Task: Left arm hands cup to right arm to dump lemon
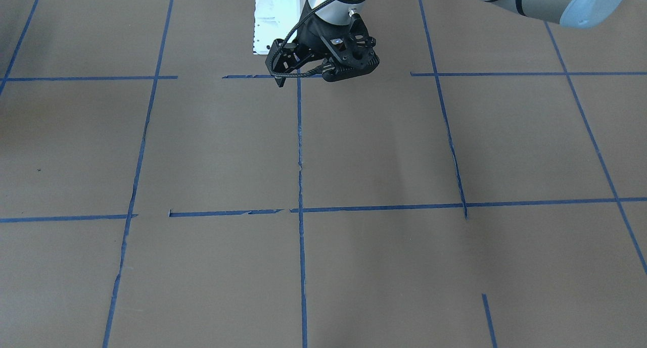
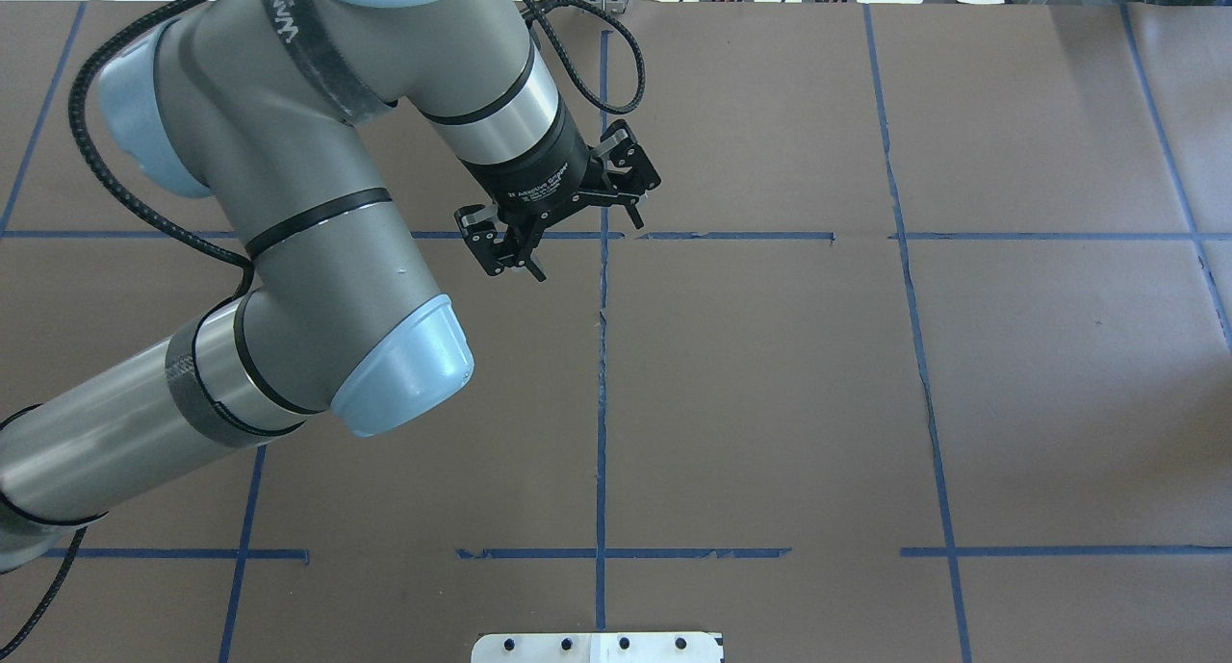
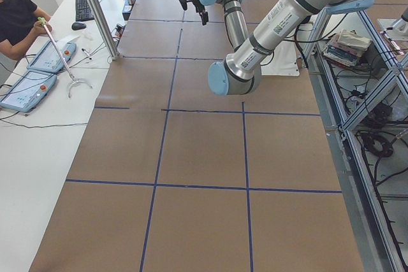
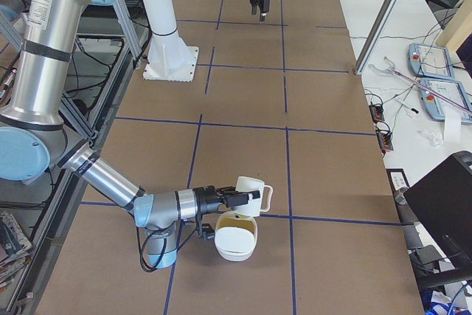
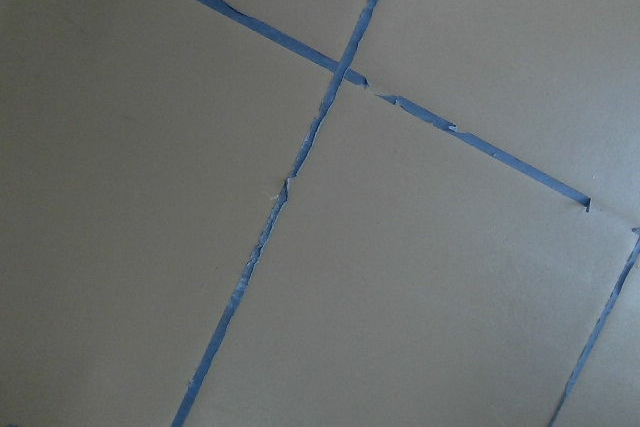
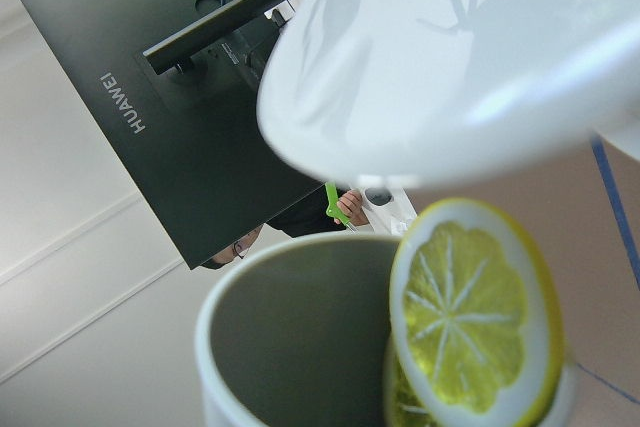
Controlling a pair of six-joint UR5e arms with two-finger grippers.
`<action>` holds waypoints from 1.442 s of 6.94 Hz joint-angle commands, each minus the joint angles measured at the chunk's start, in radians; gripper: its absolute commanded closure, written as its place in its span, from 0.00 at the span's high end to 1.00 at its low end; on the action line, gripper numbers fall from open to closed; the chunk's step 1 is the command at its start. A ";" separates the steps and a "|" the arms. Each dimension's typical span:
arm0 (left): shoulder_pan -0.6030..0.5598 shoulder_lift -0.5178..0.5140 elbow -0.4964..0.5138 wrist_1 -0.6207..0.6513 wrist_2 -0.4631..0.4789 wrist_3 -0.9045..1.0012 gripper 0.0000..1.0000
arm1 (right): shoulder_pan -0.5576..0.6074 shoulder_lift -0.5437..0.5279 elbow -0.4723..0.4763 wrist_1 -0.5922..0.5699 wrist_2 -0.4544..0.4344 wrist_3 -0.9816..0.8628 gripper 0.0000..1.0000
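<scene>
Tipped over white bowl, at its one o'clock: off-white handled mug, for dumping yellow lemon slice (right black gripper: cannot tell its clamp). Spread and empty, handover seemingly done: left black lattice gripper.

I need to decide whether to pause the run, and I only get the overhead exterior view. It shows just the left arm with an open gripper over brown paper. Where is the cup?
Observer: The exterior right view has it. The cup is at the tip of the right gripper, off the table and tipped on its side, near the table's end on the robot's right.
Operator: What is under it?
Observer: A white container stands on the table just below the cup's mouth.
Operator: And the lemon?
Observer: The right wrist view shows a lemon slice leaning inside the tipped cup's mouth, above that container.
</scene>
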State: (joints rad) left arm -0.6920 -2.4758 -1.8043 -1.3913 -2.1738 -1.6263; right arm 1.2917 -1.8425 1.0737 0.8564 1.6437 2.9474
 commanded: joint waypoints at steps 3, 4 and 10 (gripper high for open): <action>0.000 0.003 -0.001 0.000 0.003 -0.001 1.00 | 0.021 -0.015 -0.032 0.107 -0.001 0.162 0.12; 0.000 0.001 0.000 0.000 0.003 -0.001 1.00 | 0.021 -0.011 -0.040 0.108 0.001 0.160 0.12; -0.004 0.021 -0.036 0.000 0.003 -0.001 1.00 | 0.017 0.032 0.237 -0.291 -0.013 -0.149 0.13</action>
State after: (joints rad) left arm -0.6961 -2.4571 -1.8329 -1.3909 -2.1706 -1.6272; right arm 1.3107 -1.8145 1.2029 0.7392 1.6315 2.8983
